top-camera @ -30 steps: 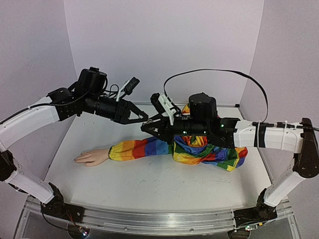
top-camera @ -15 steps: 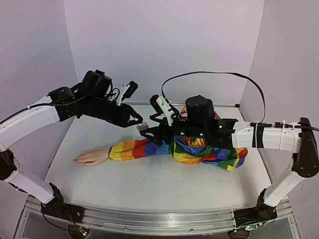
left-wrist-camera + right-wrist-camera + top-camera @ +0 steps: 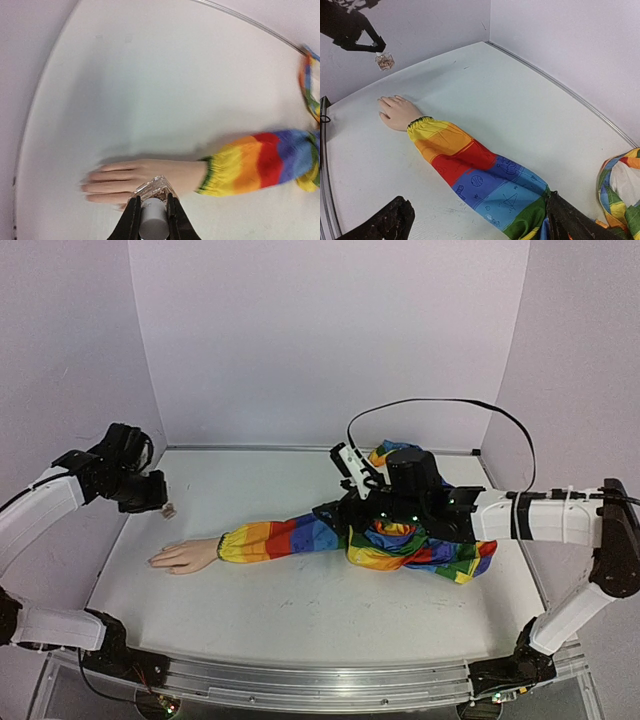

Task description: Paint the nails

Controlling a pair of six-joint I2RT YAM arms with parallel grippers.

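The pale mannequin hand [image 3: 184, 556] lies flat at the table's left, ending the rainbow-striped sleeve [image 3: 285, 538]. Its nails at the fingertips [image 3: 87, 188] are too blurred to make out. My left gripper [image 3: 158, 502] hangs in the air just behind the hand, shut on a small clear glass bottle [image 3: 156, 186] by its pale cap. From the right wrist, the bottle [image 3: 385, 61] shows above the hand [image 3: 397, 113]. My right gripper [image 3: 335, 513] stands open and empty over the sleeve's upper end [image 3: 485, 177], its fingers [image 3: 395, 220] spread wide.
The rest of the rainbow garment [image 3: 420, 545] is bunched at the right under my right arm. A black cable [image 3: 450, 405] loops above that arm. Pale walls close the table at the back and both sides.
The grippers were together at centre with the bottle between them. The right one opened and drew back; the left one, shut on the bottle, swung far left to above the hand.
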